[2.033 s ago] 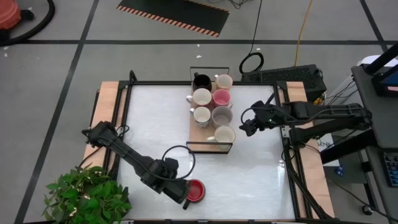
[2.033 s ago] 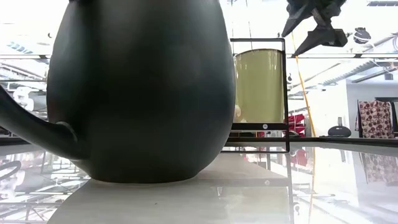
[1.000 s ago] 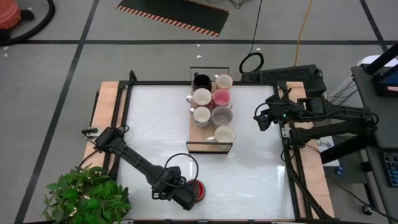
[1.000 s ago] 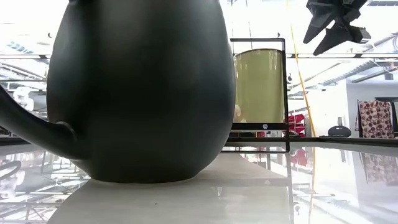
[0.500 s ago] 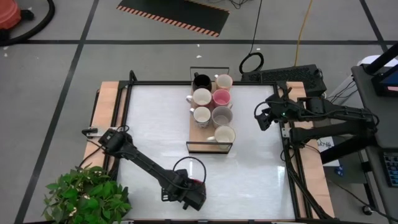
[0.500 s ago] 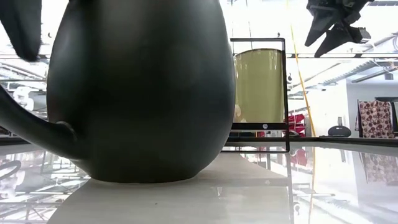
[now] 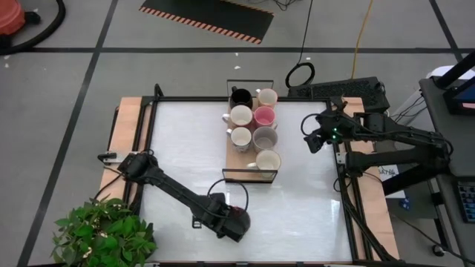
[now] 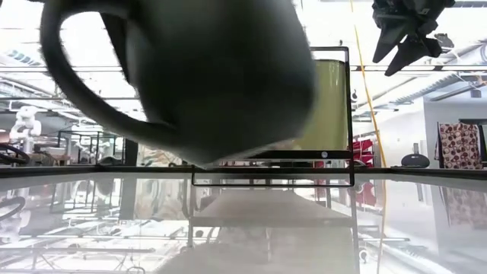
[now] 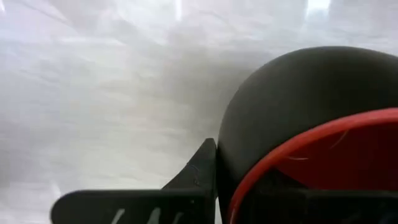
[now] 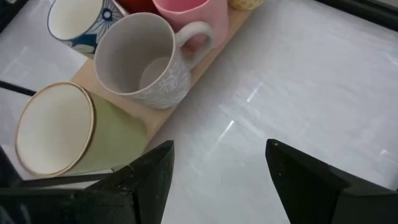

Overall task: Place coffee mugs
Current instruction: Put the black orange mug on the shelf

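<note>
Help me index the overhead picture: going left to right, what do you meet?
Potted plant → left hand, on the red mug → wooden tray of mugs → right hand, open beside the tray.

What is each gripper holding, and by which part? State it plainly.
The left gripper holds the red-lined mug by its rim. The right gripper is open and holds nothing.

Your white glossy table [image 7: 178,159], wood side strips, long light-wood tray [image 7: 236,159] lying on it near the far edge
</note>
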{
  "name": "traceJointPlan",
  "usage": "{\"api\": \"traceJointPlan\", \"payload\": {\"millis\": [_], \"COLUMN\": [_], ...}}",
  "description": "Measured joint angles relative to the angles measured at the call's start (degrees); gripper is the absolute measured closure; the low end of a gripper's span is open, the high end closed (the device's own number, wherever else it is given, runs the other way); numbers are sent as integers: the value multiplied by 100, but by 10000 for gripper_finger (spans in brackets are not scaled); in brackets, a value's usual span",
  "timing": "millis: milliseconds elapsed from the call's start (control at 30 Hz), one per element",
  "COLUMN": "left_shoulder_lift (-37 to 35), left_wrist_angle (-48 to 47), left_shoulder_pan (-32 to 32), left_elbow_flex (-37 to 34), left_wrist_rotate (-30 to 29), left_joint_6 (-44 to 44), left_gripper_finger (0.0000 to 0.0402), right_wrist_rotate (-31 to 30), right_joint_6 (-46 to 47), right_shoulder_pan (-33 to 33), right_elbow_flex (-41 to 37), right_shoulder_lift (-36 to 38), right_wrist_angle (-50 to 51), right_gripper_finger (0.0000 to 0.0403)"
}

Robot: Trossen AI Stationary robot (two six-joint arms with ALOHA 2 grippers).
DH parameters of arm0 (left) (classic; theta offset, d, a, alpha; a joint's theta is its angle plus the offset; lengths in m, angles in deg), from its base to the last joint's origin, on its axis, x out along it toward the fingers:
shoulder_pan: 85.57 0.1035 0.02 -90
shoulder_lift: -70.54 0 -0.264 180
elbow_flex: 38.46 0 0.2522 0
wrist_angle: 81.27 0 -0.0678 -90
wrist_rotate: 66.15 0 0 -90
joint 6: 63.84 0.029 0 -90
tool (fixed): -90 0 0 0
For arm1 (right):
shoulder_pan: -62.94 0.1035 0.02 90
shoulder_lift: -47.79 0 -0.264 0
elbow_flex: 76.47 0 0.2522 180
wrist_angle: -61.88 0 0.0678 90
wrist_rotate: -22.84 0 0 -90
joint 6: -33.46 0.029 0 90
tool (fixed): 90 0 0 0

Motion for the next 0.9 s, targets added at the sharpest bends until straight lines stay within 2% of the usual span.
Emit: {"api": "traceJointPlan", "payload": {"millis": [200,400,533,733,800,900], "left_shoulder_lift": [-522,-1259,-1742,-2442,-2621,-2906], "left_wrist_angle": [-819,-1350,-1433,-1401,-1349,-1308], "left_shoulder_pan": [273,757,1195,1938,2210,2603], "left_elbow_flex": [0,2,4,4,5,6], "left_wrist_rotate": [118,-150,-342,-590,-805,-791], "left_joint_6": [787,1529,2003,2784,3064,3659], "left_gripper_finger": [381,381,381,381,381,381], "right_wrist_rotate": [149,160,159,117,-25,-360], "right_joint_6": [-201,-851,-1271,-1325,-1272,-1058], "right_shoulder_pan": [-74,-73,-74,-74,-74,-76], "right_elbow_flex": [0,0,0,0,0,0], "right_shoulder_lift": [0,0,4,9,7,4], "right_wrist_angle": [66,44,39,46,2,-14], "right_gripper_finger": [156,156,156,156,156,156]}}
